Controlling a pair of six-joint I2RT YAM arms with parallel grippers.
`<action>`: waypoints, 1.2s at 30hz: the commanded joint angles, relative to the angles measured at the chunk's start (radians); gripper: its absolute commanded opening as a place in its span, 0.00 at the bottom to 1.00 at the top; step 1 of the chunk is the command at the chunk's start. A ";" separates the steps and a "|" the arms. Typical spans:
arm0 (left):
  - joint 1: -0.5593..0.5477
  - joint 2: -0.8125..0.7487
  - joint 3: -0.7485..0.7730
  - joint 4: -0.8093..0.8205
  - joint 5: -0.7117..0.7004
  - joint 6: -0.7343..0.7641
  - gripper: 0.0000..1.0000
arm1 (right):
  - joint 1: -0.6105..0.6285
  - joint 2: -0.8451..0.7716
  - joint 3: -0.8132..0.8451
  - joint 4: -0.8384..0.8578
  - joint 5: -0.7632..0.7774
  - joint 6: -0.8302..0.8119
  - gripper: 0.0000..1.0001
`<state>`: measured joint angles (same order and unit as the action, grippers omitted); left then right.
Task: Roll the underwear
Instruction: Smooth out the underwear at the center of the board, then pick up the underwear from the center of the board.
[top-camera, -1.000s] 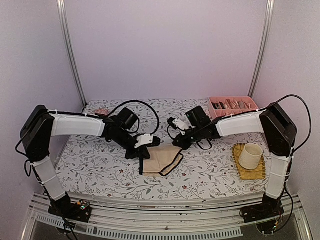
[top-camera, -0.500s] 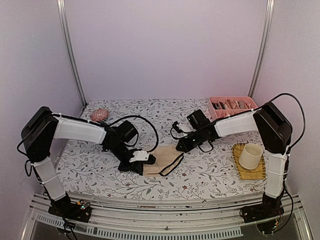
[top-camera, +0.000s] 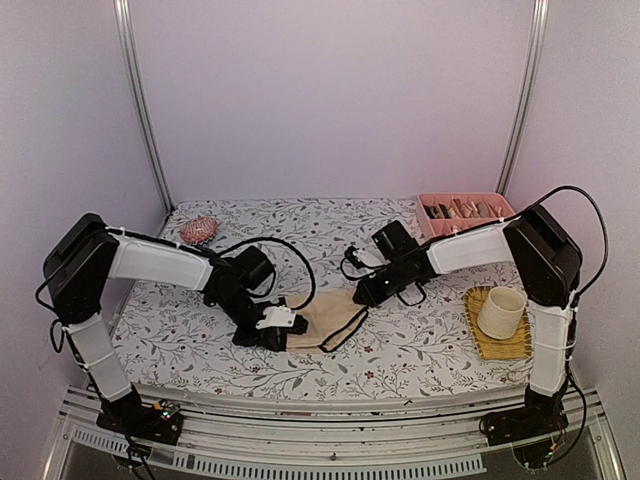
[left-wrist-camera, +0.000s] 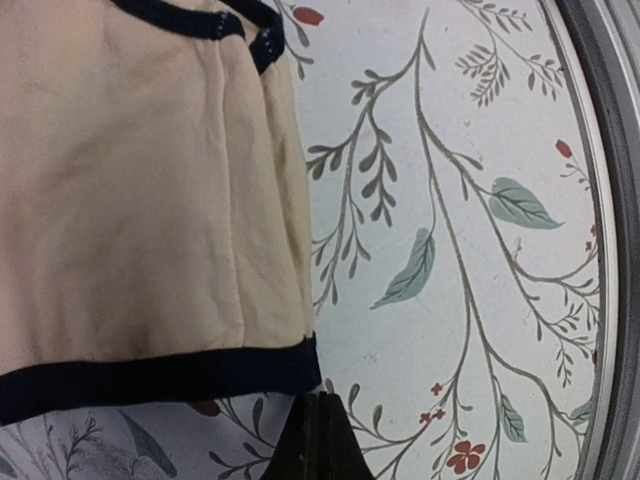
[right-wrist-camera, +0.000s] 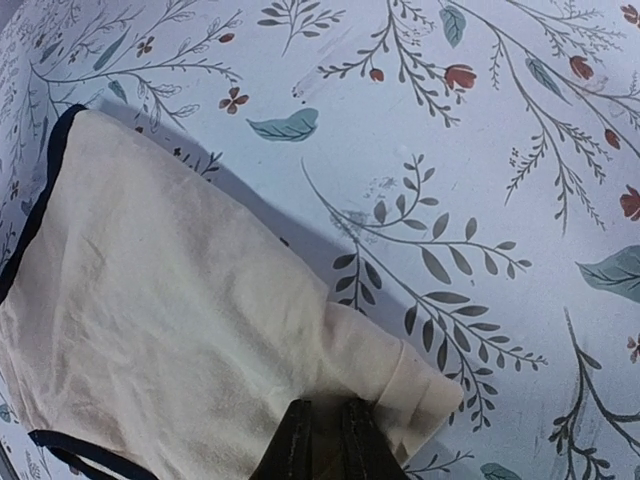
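Observation:
The beige underwear with black edging (top-camera: 325, 320) lies spread on the floral table mid-front. It fills the upper left of the left wrist view (left-wrist-camera: 140, 200) and the left of the right wrist view (right-wrist-camera: 180, 330). My left gripper (top-camera: 274, 329) is shut at its near-left corner. The tips (left-wrist-camera: 320, 400) touch the black band, and no cloth shows between them. My right gripper (top-camera: 362, 292) is shut on a folded beige corner (right-wrist-camera: 420, 385) at the cloth's far right end. The navy striped underwear is out of view.
A reddish-pink hairbrush (top-camera: 198, 230) lies at the back left. A pink compartment tray (top-camera: 465, 210) stands at the back right. A cream cup (top-camera: 500, 312) sits on a yellow mat (top-camera: 497, 345) at the right. The table's near edge runs close to the left gripper.
My left gripper has moved toward the near edge and slightly left, down to the cloth's near-left corner. The right gripper has dropped a little, and the cloth now lies flatter.

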<state>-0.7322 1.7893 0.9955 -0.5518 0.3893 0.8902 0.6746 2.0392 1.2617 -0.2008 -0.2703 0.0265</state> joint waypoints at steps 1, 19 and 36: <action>0.017 -0.126 -0.023 0.009 0.010 0.024 0.12 | 0.026 -0.120 -0.042 0.018 0.048 -0.078 0.16; 0.062 -0.397 -0.314 0.345 0.045 0.184 0.38 | 0.431 -0.387 -0.468 0.502 0.315 -0.775 0.68; 0.067 -0.403 -0.349 0.359 0.069 0.158 0.37 | 0.526 -0.088 -0.312 0.469 0.588 -0.884 0.62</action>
<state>-0.6739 1.4124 0.6582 -0.2142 0.4374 1.0477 1.1934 1.9015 0.9199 0.2787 0.2317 -0.8391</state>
